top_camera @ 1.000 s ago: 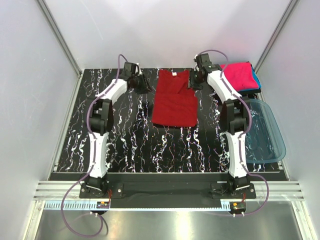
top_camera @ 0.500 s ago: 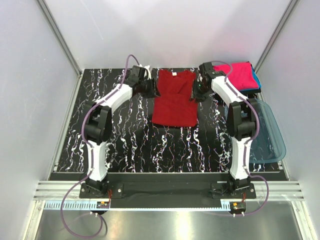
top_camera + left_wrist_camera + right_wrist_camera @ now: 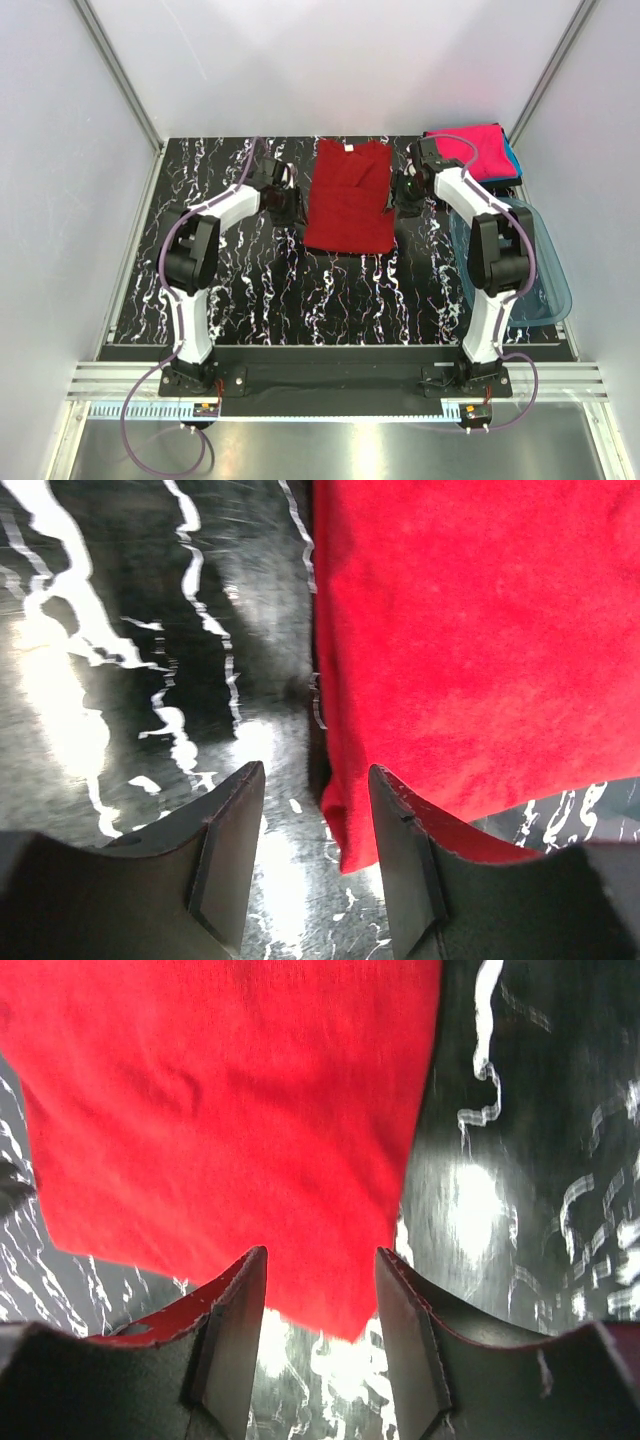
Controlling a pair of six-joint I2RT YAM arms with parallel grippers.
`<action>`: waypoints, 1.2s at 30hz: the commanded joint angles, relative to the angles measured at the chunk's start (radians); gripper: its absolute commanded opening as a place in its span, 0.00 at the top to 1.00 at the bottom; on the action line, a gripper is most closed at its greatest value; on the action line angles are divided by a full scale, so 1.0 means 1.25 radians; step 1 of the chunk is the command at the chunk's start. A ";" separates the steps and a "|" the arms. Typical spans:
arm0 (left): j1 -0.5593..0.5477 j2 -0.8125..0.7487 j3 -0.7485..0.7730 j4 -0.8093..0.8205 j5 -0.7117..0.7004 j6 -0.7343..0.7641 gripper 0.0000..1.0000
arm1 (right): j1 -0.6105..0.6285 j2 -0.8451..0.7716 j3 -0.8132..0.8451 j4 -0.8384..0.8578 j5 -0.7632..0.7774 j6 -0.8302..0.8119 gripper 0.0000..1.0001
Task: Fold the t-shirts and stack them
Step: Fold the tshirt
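The dark red cotton t-shirt (image 3: 348,200) lies flat, a long rectangle on the black white-veined table (image 3: 250,290), collar at the far end. Left gripper (image 3: 288,208) sits low at its left edge, fingers spread, pinching nothing; right gripper (image 3: 402,195) is at the right edge, spread as well. In the far right corner, a folded bright pink t-shirt (image 3: 475,150) tops a teal-blue t-shirt (image 3: 513,158).

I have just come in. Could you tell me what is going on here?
Two robot arms are working on t-shirts. A dark red t-shirt lies flat on the black table. The left end effector and the right end effector are at its two side edges, both open and holding nothing. A pink t-shirt lies folded on a teal one at the far right corner.
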 commanded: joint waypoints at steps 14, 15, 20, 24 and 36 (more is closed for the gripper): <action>-0.009 0.078 -0.018 0.025 0.030 0.000 0.88 | -0.080 0.247 0.196 0.115 -0.177 -0.079 0.45; -0.009 0.077 -0.020 0.025 0.027 -0.002 0.86 | -0.080 0.255 0.203 0.116 -0.191 -0.081 0.46; -0.007 0.078 -0.019 0.023 0.016 0.000 0.83 | -0.085 0.313 0.261 0.124 -0.232 -0.080 0.55; -0.009 0.077 -0.021 0.021 0.021 -0.002 0.84 | -0.090 0.340 0.288 0.138 -0.269 -0.079 0.78; -0.012 0.042 -0.053 0.019 0.021 -0.037 0.90 | -0.136 0.339 0.286 0.172 -0.327 -0.047 0.61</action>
